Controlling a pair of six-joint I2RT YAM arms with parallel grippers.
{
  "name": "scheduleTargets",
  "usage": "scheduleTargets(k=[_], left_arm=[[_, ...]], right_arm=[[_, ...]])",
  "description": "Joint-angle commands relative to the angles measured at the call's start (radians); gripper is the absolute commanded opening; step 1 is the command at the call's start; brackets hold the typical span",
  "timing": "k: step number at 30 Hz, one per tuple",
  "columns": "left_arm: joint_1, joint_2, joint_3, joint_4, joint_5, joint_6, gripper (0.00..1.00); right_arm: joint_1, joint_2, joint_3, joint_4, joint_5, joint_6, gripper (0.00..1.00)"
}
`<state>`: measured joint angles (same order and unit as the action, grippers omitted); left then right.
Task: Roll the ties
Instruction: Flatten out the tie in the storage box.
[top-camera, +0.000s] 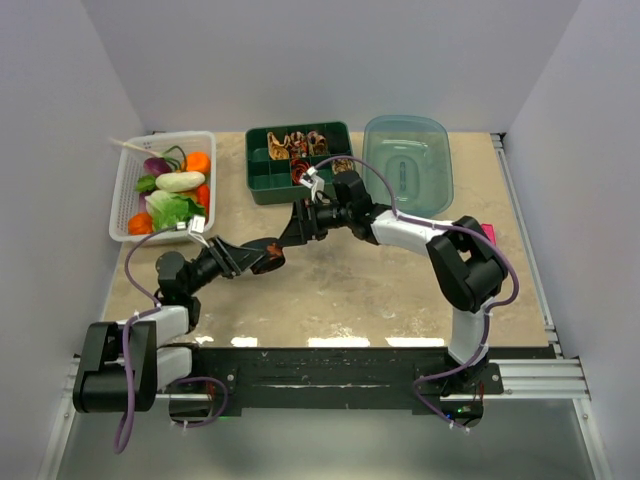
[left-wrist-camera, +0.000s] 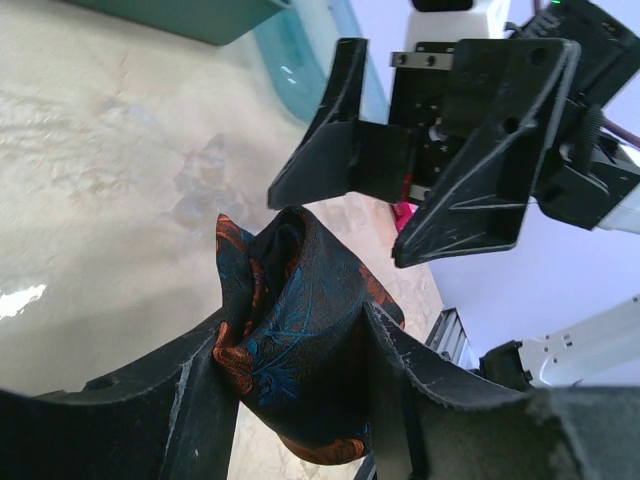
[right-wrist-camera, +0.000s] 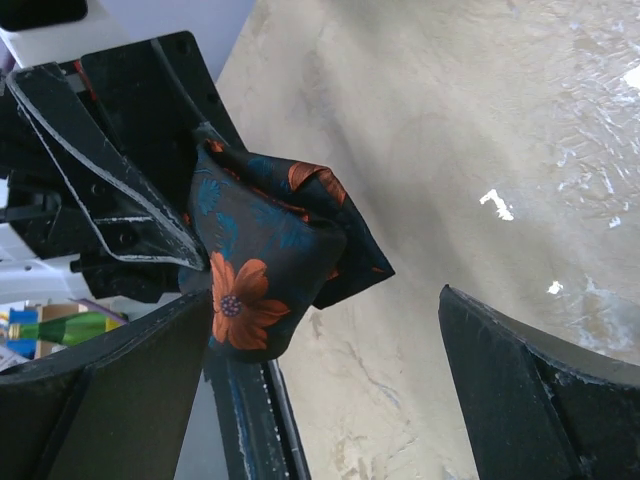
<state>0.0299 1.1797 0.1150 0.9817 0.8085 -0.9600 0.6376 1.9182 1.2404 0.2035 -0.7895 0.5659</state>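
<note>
A black tie with orange flowers and blue leaves is wound into a coil. My left gripper is shut on it, a finger pressed to each side, and holds it above the table. In the top view the coil hangs at mid-table in the left gripper. My right gripper stands open just beyond it, its jaws wide apart and touching nothing. In the right wrist view the coil sits off the left finger. Several rolled ties lie in the green box.
The green compartment box stands at the back centre, with a clear blue lid to its right. At the back left is a white basket of vegetables. A small pink bar lies near the right edge.
</note>
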Motion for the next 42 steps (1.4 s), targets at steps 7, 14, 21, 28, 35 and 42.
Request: scheduleTargets(k=[7, 14, 21, 28, 35, 42], left_arm=[[-0.016, 0.011, 0.077, 0.117, 0.086, -0.011, 0.51], [-0.047, 0.006, 0.1, 0.097, 0.084, 0.003, 0.5], [-0.054, -0.018, 0.114, 0.077, 0.081, 0.015, 0.5], [-0.064, -0.051, 0.132, 0.025, 0.072, 0.046, 0.5], [-0.073, -0.06, 0.135, 0.02, 0.072, 0.056, 0.5], [-0.077, -0.083, 0.134, -0.012, 0.055, 0.089, 0.5]], right_arm=[[0.025, -0.048, 0.09, -0.021, -0.056, -0.006, 0.99], [0.04, -0.035, 0.08, 0.008, -0.06, 0.031, 0.99], [0.043, -0.03, 0.07, -0.041, -0.022, 0.006, 0.99], [0.043, -0.009, 0.079, -0.079, -0.03, -0.018, 0.99], [0.043, 0.019, 0.062, -0.021, -0.076, 0.022, 0.99], [0.043, 0.053, 0.044, 0.037, -0.178, 0.072, 0.99]])
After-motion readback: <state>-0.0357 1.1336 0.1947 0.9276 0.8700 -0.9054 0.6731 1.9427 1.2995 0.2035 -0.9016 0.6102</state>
